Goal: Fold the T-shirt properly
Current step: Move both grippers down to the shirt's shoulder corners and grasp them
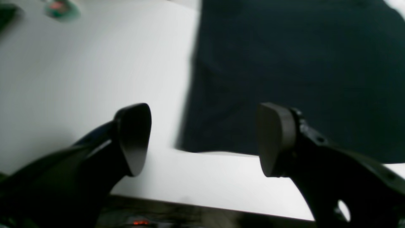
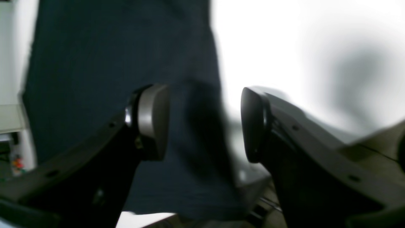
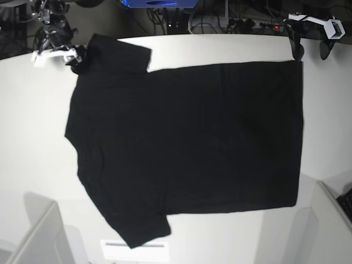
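Across the white surface (image 3: 33,110) the T-shirt (image 3: 187,143) lies flat, plain side up. Both pincers, left (image 1: 202,139) and right (image 2: 204,123), gape empty; next grasps should pinch matching edge corners cleanly.

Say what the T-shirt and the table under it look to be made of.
T-shirt: soft matte black cloth, likely knit cotton; it lies limp and flat with faint creases. Table: smooth, hard white surface, maybe laminate or painted board; it shows an even, slightly glossy sheen.
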Available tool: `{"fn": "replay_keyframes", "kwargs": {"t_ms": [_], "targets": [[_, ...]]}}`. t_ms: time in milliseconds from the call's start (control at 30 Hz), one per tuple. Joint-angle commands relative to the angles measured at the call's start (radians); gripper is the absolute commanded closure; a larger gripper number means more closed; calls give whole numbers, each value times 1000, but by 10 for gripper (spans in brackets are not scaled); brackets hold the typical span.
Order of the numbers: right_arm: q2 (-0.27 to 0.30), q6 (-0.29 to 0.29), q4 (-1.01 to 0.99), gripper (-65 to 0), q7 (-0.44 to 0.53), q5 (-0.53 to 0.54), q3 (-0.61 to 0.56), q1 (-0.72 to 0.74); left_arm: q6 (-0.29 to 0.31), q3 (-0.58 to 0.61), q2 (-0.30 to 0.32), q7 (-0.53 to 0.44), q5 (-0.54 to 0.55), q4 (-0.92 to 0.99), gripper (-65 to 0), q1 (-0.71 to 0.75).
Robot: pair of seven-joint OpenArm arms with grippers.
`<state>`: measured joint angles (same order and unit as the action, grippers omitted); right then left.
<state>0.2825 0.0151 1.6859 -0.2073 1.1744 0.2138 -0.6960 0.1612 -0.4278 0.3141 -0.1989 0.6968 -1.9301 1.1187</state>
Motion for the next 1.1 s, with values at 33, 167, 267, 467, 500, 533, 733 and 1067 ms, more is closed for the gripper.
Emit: {"fn": "replay_keyframes", "kwargs": {"t_ms": [33, 167, 267, 467, 500, 533, 733, 1067], "targets": [[5, -14, 4, -341, 18, 9, 11, -1, 41, -47, 27, 65, 77, -10, -461, -12], [11, -16, -17, -341, 18, 9, 5, -3, 151, -151, 26, 322, 237, 25, -456, -90], [7, -17, -17, -341, 15, 8, -34, -15, 231, -273, 3, 522, 346, 87, -456, -167], [4, -17, -19, -335, 18, -70, -135, -14, 343, -481, -99, 797, 237, 116, -456, -343], [-1, -17, -23, -335, 19, -98, -142, -14, 367, -501, -115, 836, 206, 116, -456, -371], [-19, -17, -25, -333, 19, -120, -146, -14, 390, -517, -132, 870, 180, 116, -456, -397], [-72, -17, -27, -333, 18, -185, -118, -17, 406, -529, -184, 921, 80, 122, -456, -480], [-65, -17, -27, 0, 16, -182, -124, -14, 406, -472, -178, 921, 79, 283, -456, -543]]}}
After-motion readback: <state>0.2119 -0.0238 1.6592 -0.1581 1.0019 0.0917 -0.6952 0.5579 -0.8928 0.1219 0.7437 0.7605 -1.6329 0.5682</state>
